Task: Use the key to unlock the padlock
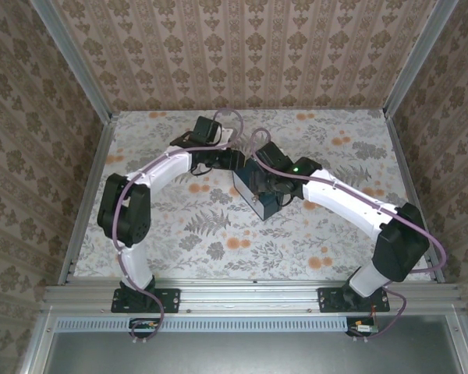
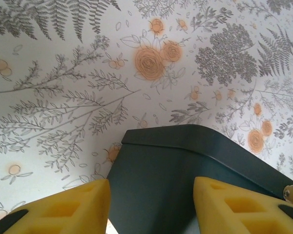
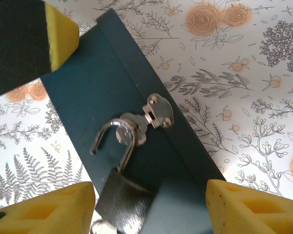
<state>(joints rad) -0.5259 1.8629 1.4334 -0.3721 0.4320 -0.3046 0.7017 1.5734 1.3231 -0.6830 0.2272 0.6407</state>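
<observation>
You are looking down on a table point(image 1: 351, 234) covered in a pale cloth printed with ferns and orange flowers, and brown patterned walls point(image 1: 257, 54) are closing it in on three sides. The white left arm point(image 1: 152, 175) and the white right arm point(image 1: 351, 199) are both bending inward over the middle of it. They are meeting at a dark blue rectangular box point(image 1: 253, 199) lying on the cloth, and their wrists are covering most of that box from above.

The left gripper point(image 2: 151, 187) is standing partly open, with a corner of the box lying between its yellow fingers point(image 2: 63, 207). You cannot tell whether they are pressing on it.

The right gripper point(image 3: 150, 187) is standing partly open and gripping nothing. The padlock point(image 3: 124, 197) is hanging between its fingers, just beside the left one and well apart from the right one. The lock's body is sitting in shadow and looking dark, and the frame's lower edge is cutting it off. Its curved silver shackle point(image 3: 110, 131) is hooking through the small silver hasp point(image 3: 158, 111) on the box's edge, and one leg is appearing to stand free of the body. Something shiny is glinting beneath the lock, too cropped to make out.
</observation>
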